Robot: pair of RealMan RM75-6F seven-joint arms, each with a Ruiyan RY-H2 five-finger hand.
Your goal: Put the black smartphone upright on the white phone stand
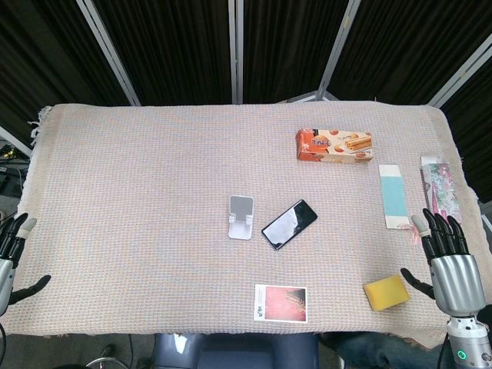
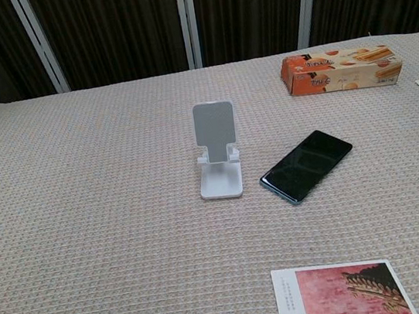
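Black smartphone flat beside white phone stand, well apart from both open hands' fingers

Right hand: black fingers w/ slim segmented shape, silver-grey metal palm/back, black thumb off the side. Below it a grey ribbed wrist, then silver-grey cuff w/ small green ring light. Left hand: mostly cut off by frame edge; black fingers w/ a pale tip, grey body, black thumb.

Black smartphone beside white stand
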